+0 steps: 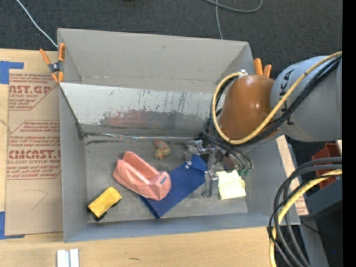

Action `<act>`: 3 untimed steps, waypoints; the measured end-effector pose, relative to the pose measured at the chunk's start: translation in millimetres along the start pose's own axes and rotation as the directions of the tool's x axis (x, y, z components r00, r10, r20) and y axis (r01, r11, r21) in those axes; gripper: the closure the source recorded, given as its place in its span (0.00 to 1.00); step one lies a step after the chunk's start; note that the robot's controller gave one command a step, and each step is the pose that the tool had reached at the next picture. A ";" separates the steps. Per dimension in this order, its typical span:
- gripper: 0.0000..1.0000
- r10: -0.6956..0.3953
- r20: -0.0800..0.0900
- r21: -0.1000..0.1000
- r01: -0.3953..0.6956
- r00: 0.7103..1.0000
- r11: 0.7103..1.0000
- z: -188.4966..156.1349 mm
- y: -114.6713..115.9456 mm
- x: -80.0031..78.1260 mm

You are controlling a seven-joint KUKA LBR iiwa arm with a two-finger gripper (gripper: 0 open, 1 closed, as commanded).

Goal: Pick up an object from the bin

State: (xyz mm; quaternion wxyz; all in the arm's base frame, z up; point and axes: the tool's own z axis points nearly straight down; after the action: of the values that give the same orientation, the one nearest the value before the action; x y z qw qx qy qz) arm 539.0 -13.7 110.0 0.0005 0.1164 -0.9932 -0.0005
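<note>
Pincer (pixel 209 174) placed over right end of blue cloth (pixel 169 196); white block (pixel 231 186) just rightward; pincer state cannot be told.

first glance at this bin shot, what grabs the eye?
The arm's orange-brown wrist cover looms over the bin's right side. Below it, the end effector is down near the floor between a blue sheet and a pale cream block. A pink shoe-shaped thing lies mid-bin, overlapping the sheet's left edge, and a yellow block sits at the near-left corner.
</note>
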 end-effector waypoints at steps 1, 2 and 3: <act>0.00 -0.089 0.008 0.000 0.089 0.996 0.996 39.2 -16.5 -8.1; 0.00 -0.175 0.010 0.004 0.175 0.985 0.985 38.4 -11.1 -1.2; 0.00 -0.088 0.011 -0.001 0.088 0.996 0.996 39.3 -15.7 -9.0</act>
State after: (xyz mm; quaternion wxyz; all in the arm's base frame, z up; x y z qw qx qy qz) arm 551.4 -26.9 70.7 -0.0050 0.1599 -0.9871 -0.0017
